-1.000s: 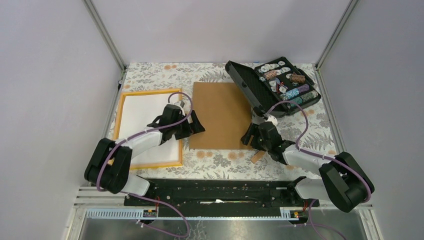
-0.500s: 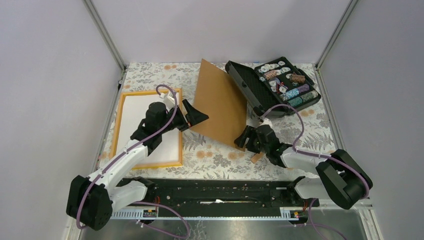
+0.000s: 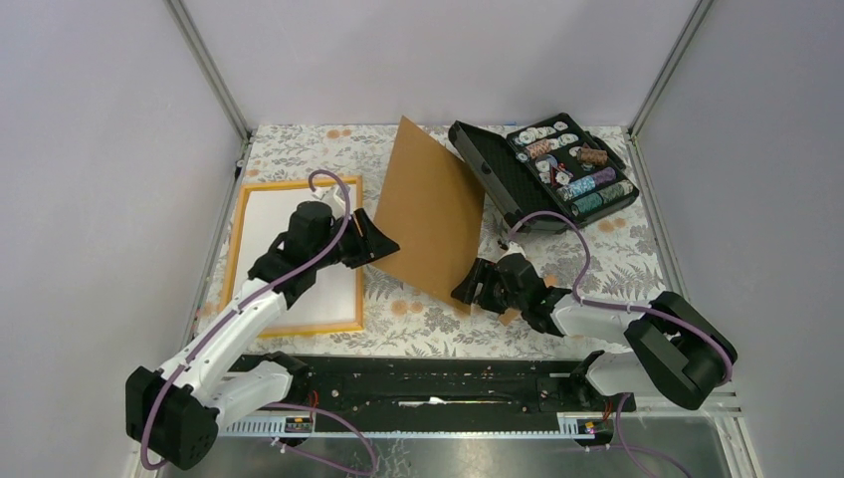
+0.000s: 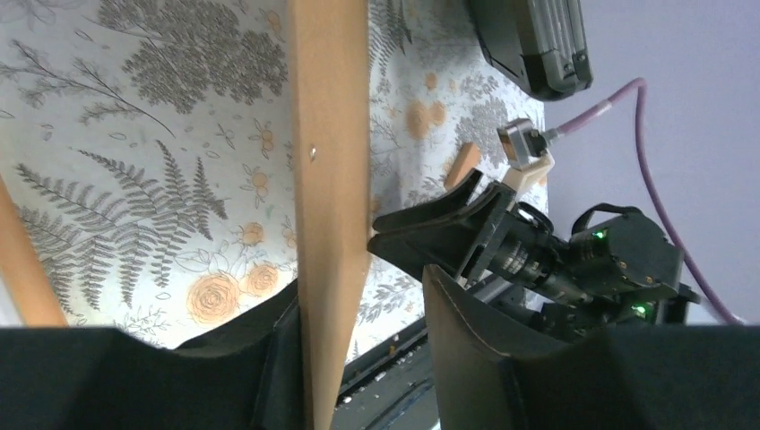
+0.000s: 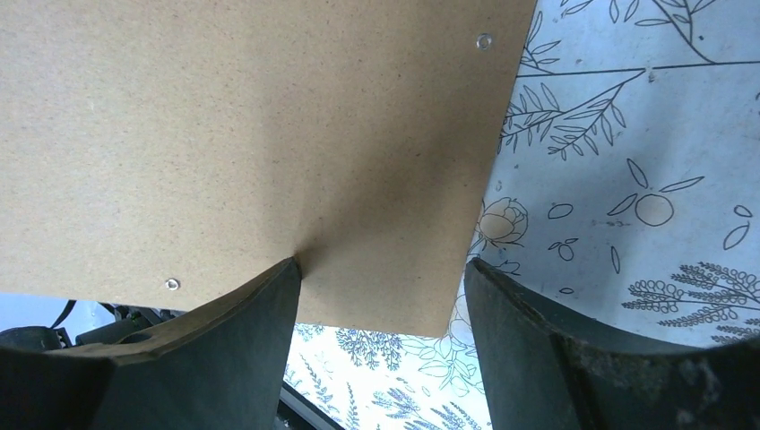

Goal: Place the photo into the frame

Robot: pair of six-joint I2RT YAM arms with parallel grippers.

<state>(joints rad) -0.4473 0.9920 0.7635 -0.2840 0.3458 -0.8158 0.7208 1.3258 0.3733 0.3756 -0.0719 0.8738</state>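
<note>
The orange-yellow frame (image 3: pixel 289 182) lies flat at the left, and a white sheet (image 3: pixel 264 224) fills it: the photo with its plain side up. A brown backing board (image 3: pixel 433 219) stands tilted to the right of the frame, clear of it. My left gripper (image 3: pixel 383 242) straddles the board's left edge. In the left wrist view the board (image 4: pixel 327 134) rests against one finger of this gripper (image 4: pixel 363 291), with a gap to the other. My right gripper (image 3: pixel 473 289) is open at the board's near corner. One finger of it (image 5: pixel 381 264) touches the board's upper face.
An open black case of chips (image 3: pixel 547 169) sits at the back right, close to the board's far edge. A small wooden block (image 3: pixel 513 314) lies by my right gripper. Grey walls close in the flowered table, and a black rail (image 3: pixel 428 383) runs along its near edge.
The board went from lying flat to tilted up. My left arm swung out and its jaws narrowed around the board's left edge. My right gripper slid left over the near corner.
</note>
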